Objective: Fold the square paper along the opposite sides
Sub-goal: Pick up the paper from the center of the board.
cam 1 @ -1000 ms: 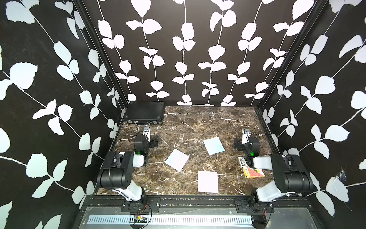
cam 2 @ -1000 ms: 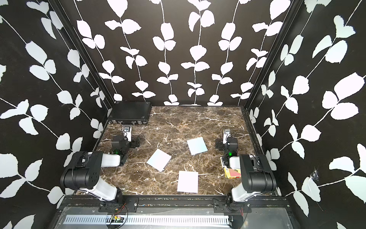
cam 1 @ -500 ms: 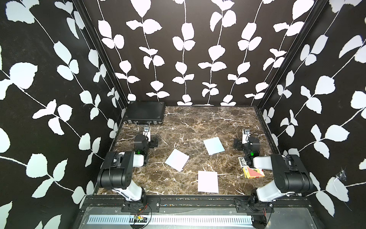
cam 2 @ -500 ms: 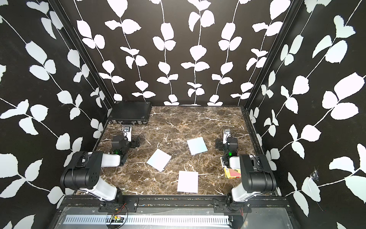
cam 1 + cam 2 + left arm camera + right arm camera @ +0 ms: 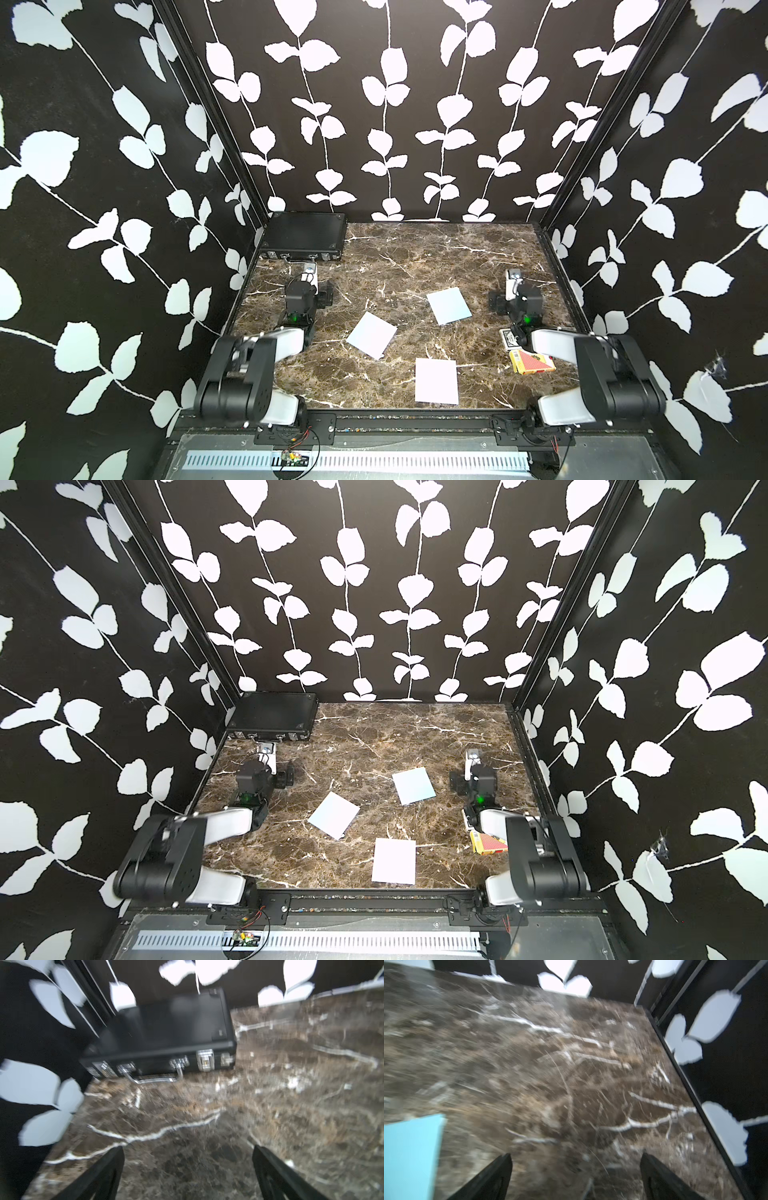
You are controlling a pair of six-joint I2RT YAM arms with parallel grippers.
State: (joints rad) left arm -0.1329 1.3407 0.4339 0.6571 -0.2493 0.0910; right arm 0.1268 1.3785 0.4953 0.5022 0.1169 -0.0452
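The jaws of the left gripper (image 5: 188, 1148) are spread wide apart, and only the bare marble table (image 5: 291, 1105) is seen between them. A black case (image 5: 166, 1028) is set beyond them in the far left corner. The jaws of the right gripper (image 5: 576, 1155) are likewise spread wide and nothing is gripped. A pale blue paper (image 5: 411, 1157) is laid flat on the table just to the left of this gripper in the scene.

In both top views three square sheets are shown flat and unfolded in the middle of the table, none touching another. The pale blue paper is placed farthest and towards the right. A tilted paper (image 5: 372, 335) is placed left of centre, and a white paper (image 5: 436, 381) near the front edge. At the near right, card boxes (image 5: 536, 362) are partly covered by the right arm (image 5: 557, 347).
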